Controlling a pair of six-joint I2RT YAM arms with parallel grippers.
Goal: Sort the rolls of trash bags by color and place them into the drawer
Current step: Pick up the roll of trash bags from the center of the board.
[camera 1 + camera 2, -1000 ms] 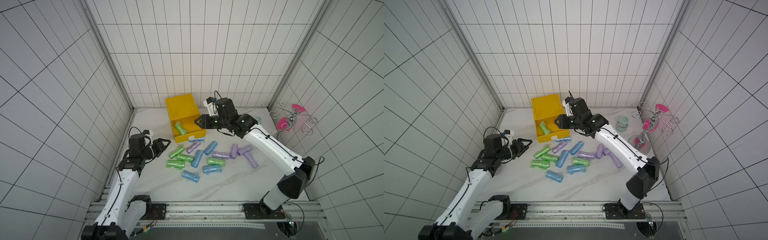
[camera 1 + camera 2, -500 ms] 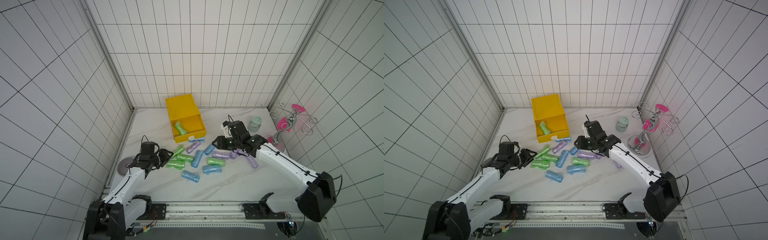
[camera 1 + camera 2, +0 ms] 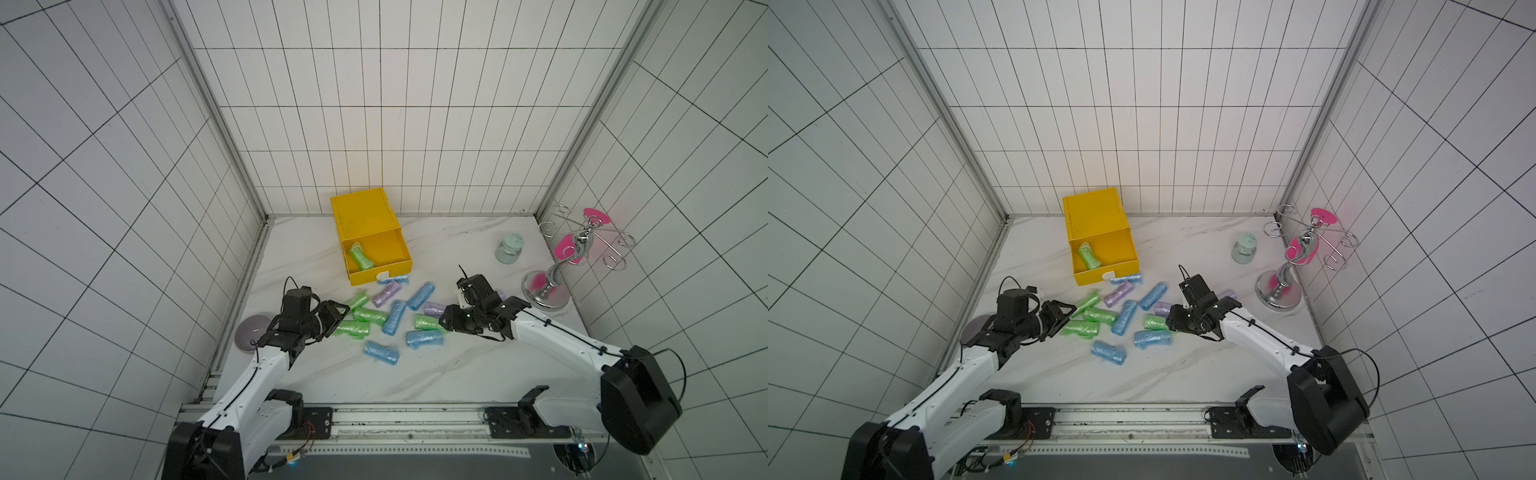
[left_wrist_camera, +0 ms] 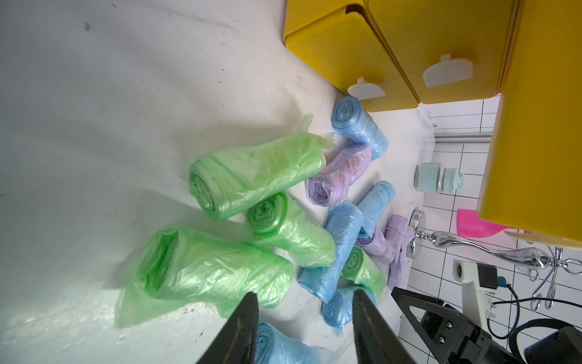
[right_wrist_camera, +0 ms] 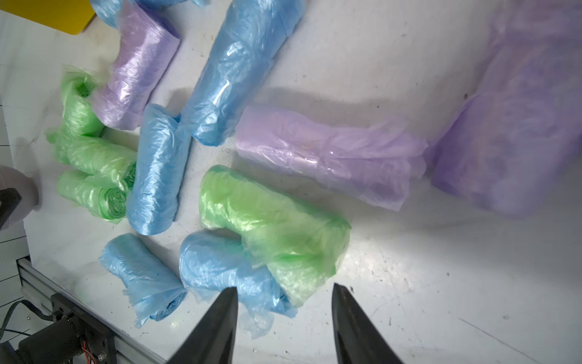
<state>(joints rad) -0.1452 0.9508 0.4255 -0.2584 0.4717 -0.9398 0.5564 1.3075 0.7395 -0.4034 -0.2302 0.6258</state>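
Note:
The yellow drawer point(image 3: 400, 248) point(image 3: 1128, 249) stands pulled open at the back, with one green roll point(image 3: 360, 257) lying inside. Several green, light blue and lilac rolls of trash bags lie in a loose pile on the marble table in front of it. My left gripper point(image 3: 338, 316) point(image 4: 304, 302) is open at the pile's left edge, beside a green roll point(image 3: 352, 328) point(image 4: 204, 271); another green roll point(image 4: 277, 346) lies near its fingers. My right gripper point(image 3: 446, 322) point(image 5: 283, 293) is open at the pile's right edge, its tips just short of a green roll point(image 3: 428, 323) point(image 5: 274, 233) and a blue roll point(image 5: 220, 268).
A pale green jar point(image 3: 509, 248) and a chrome stand with pink discs point(image 3: 548, 286) occupy the back right. A grey disc point(image 3: 252, 332) lies by the left wall. Tiled walls close in three sides; the rail runs along the front edge.
My right arm has pulled back from the drawer and dropped to the pile's right side, its jaws widening. My left arm has lowered and moved in towards the green rolls.

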